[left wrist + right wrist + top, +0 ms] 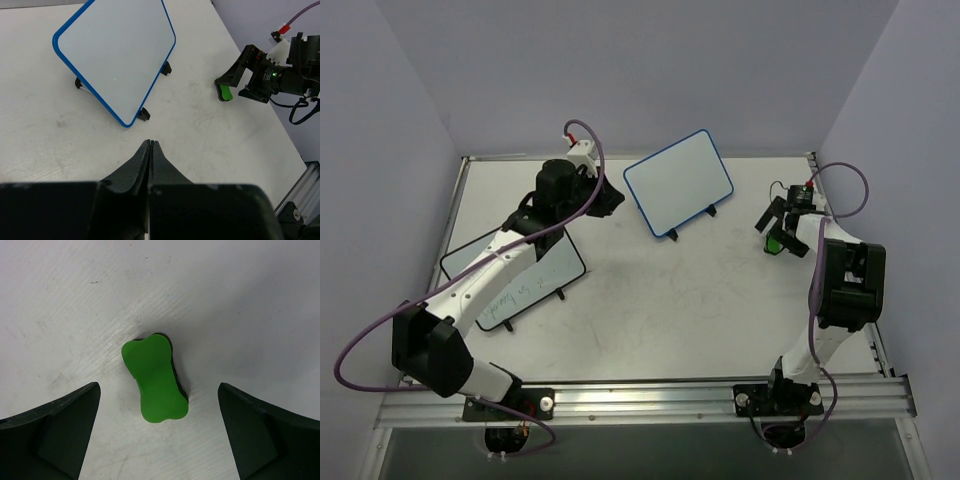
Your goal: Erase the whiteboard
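The whiteboard (678, 182) with the blue rounded frame stands tilted on small black feet at the back middle of the table. Its white face looks blank in the left wrist view (117, 55). My left gripper (616, 198) is shut and empty, just left of the board, with its tips (151, 143) a short way off the board's near corner. A green bone-shaped eraser (155, 380) with a black underside lies flat on the table at the right (775, 243). My right gripper (159, 386) is open right above it, one finger on each side, not touching.
A black-framed whiteboard (535, 280) with faint writing lies at the left, partly under my left arm. The table's metal rail (650, 400) runs along the near edge. Grey walls close in the back and sides.
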`<state>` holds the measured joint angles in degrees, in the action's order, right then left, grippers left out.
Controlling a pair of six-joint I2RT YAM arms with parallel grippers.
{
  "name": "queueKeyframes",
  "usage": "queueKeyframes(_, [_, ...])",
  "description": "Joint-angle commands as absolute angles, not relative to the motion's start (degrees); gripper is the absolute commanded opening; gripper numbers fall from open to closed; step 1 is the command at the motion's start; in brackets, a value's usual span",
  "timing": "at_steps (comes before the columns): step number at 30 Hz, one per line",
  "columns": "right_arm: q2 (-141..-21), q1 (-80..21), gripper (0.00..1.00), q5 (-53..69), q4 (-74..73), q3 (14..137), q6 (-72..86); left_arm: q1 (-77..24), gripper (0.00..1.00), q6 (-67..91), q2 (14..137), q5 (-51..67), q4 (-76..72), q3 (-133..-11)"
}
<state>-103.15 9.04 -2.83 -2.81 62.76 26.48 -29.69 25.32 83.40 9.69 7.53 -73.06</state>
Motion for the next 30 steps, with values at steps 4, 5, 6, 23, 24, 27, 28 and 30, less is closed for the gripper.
queueKeyframes(4, [-93.53,8.53,1.0,-3.6,-3.95,63.19,25.84,-29.88,0.04,26.02,79.63,11.16,7.73,-74.79])
queueKeyframes(5, [-91.08,7.74,1.0,-3.43,-4.48,63.37,25.58,-29.88,0.04,26.1,78.76,11.16,8.6,-74.97])
queueKeyframes(6, [-89.66,7.13,1.0,-3.25,-4.66,63.54,25.4,-29.88,0.04,26.45,78.14,11.42,8.79,-74.97])
queueKeyframes(23, [-63.11,-3.87,1.0,3.08,-5.71,63.98,22.77,-29.79,0.13,23.29,61.27,11.51,24.78,-78.66])
queueKeyframes(24, [-62.58,-3.87,1.0,2.82,-5.97,64.33,22.68,-29.71,0.13,23.03,61.0,11.43,24.96,-79.01])
queueKeyframes(27, [-60.82,-3.87,1.0,2.37,-7.29,64.95,21.8,-29.79,0.13,22.68,60.38,10.99,26.19,-79.98])
queueKeyframes(28, [-60.3,-3.87,1.0,2.29,-7.47,65.13,21.71,-29.71,0.13,22.68,60.29,10.99,26.28,-79.98])
queueKeyframes(30, [-59.59,-3.87,1.0,2.2,-7.56,64.87,21.45,-29.71,0.13,22.5,59.94,10.99,26.37,-80.07])
